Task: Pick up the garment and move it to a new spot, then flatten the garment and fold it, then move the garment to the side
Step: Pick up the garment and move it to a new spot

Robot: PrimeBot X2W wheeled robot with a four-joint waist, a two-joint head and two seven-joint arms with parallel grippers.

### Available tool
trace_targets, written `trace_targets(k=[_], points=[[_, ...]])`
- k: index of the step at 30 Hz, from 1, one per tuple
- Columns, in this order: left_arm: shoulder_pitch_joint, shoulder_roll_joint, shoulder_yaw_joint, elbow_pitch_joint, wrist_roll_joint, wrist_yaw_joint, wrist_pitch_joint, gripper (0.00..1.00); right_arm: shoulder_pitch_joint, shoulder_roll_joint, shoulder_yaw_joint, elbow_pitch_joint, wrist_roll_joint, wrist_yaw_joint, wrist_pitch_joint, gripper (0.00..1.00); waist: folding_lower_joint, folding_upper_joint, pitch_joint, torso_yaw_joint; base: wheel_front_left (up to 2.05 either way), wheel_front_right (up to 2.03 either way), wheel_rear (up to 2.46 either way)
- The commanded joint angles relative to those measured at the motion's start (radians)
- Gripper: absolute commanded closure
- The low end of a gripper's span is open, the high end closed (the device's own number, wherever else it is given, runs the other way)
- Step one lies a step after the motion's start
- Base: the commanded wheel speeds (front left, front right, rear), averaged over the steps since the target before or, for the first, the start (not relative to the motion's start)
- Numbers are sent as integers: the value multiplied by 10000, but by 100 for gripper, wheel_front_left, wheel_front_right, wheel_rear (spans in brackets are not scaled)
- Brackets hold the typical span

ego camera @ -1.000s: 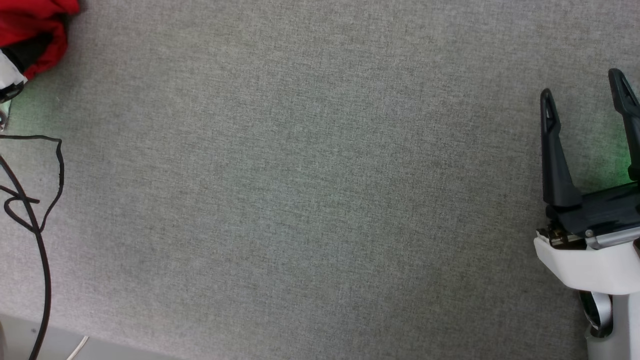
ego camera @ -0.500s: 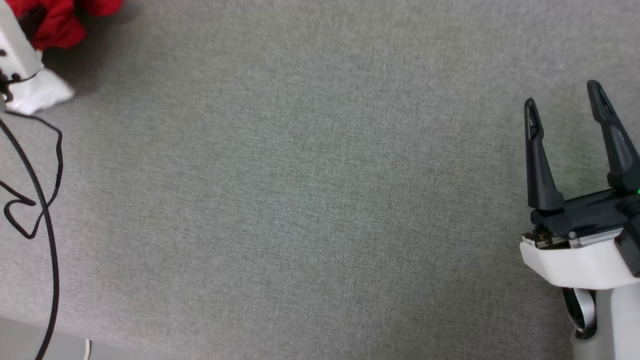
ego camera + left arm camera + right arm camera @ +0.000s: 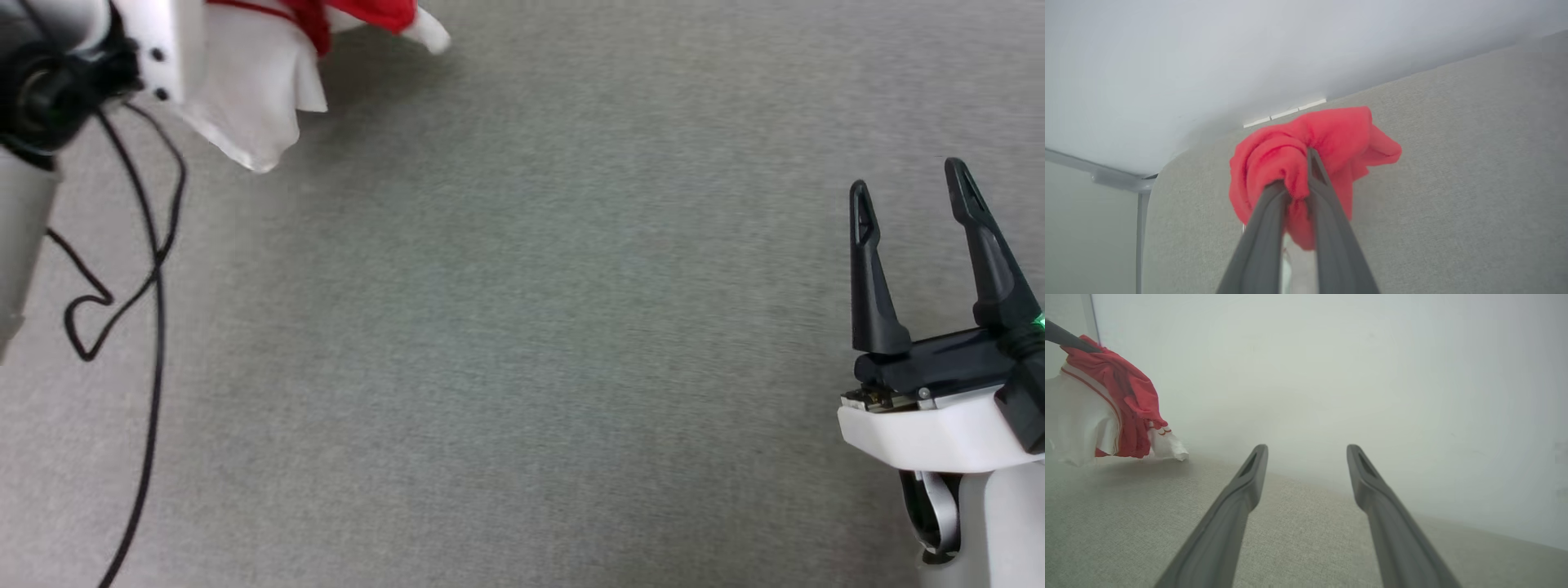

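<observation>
The 2 fingers (image 3: 1265,228) of the left gripper (image 3: 1298,171) are pressed nearly together on a bunched fold of the garment (image 3: 1339,134). Red cloth bulges out over and around their tips. In the right wrist view the garment hangs down from those fingers, with its red body in the middle and white sleeves with striped trim at either side. Its lowest edges are at or just above the grey fabric table (image 3: 1126,522), and I cannot tell whether they touch it. The right gripper (image 3: 910,184) is well apart from the garment, above the table, its 2 fingers (image 3: 869,302) spread wide with nothing between them. Beside the left arm's wrist (image 3: 49,82), a black cable (image 3: 155,269) loops across the table.
</observation>
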Motion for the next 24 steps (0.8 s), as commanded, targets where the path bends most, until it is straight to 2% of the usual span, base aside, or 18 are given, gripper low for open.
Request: trace_targets(k=[1,9,15,20,24], points=[[-175,-133,-240,-257,6,28,49,100,93,63,-45,21,58,-10,-21,0,1,0,-327,-490,0,0,0],[-734,-823,-1857,-1507,-122,28,67,100,227,84,-360,106,675,-10,-21,0,1,0,-599,-1625,0,0,0],[-301,-1269,-3094,-2037,-297,28,-353,100,410,84,-524,159,910,-10,-21,0,1,0,-793,-2028,0,0,0],[748,-1126,-4173,-2471,-571,28,-832,100,572,82,-563,240,1009,-10,-21,0,1,0,-1054,-2113,0,0,0],[1857,-656,-4699,-2654,-608,30,-1240,100,763,82,-604,297,1061,-10,-21,0,1,0,-1341,-2001,0,0,0]])
